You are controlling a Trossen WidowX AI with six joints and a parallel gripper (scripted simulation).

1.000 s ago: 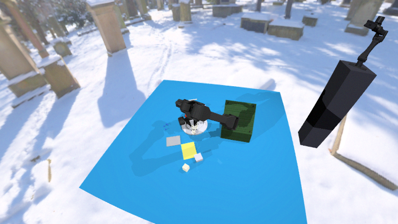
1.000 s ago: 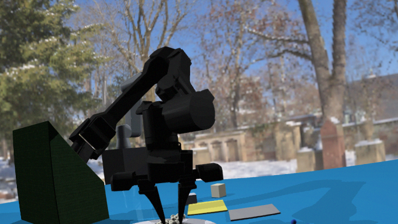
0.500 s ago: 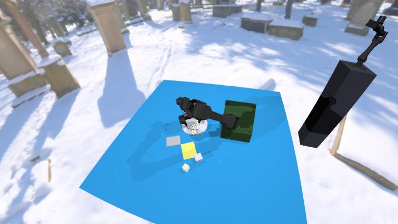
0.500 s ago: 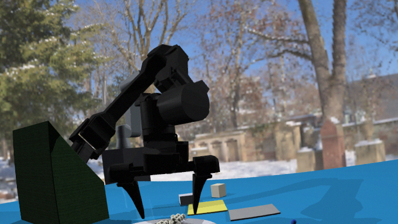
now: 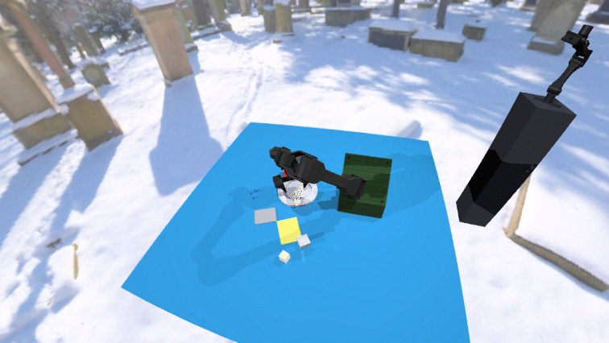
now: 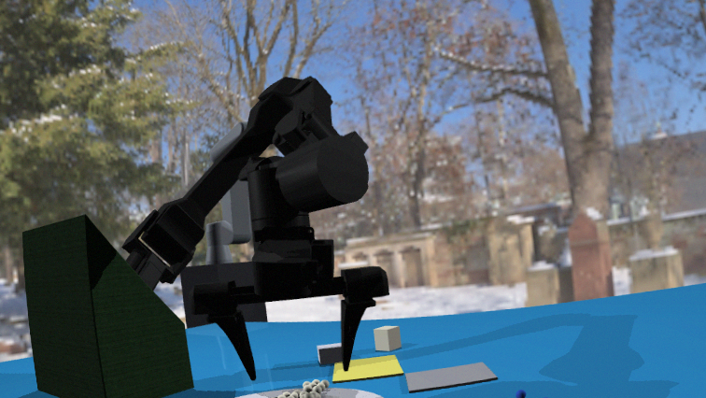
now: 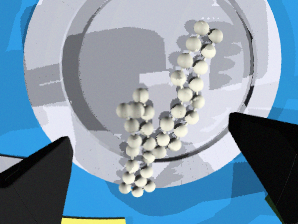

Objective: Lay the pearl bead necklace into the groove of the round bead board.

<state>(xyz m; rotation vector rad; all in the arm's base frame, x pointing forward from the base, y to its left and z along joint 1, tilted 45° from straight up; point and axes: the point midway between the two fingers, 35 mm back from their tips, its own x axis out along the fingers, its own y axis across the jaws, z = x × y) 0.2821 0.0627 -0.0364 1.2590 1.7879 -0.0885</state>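
Observation:
The pearl bead necklace [image 5: 297, 195] [image 6: 314, 390] [image 7: 185, 94] lies bunched on the round bead board [image 5: 312, 197] [image 6: 356, 394] [image 7: 45, 100]. In the wrist view it forms a narrow V of doubled strands. The longer arm runs to the upper right inside the groove ring; the shorter, heaped arm is at the left. The V's point crosses the groove and reaches the board's lower edge. Most of the groove has no beads in it. My gripper [image 6: 300, 374] [image 7: 152, 133] is wide open and empty, its fingertips above the board on either side of the lower beads.
A yellow plate [image 5: 288, 230] [image 6: 368, 368], a grey plate [image 5: 265, 216] [image 6: 451, 376], a whitish block [image 5: 303, 241] and a cream cube [image 5: 283, 256] [image 6: 387, 338] lie near the board. Small blue pieces [image 5: 254, 193] lie to its left. A dark green sloped block [image 5: 379, 200] [image 6: 138, 335] stands beside the arm.

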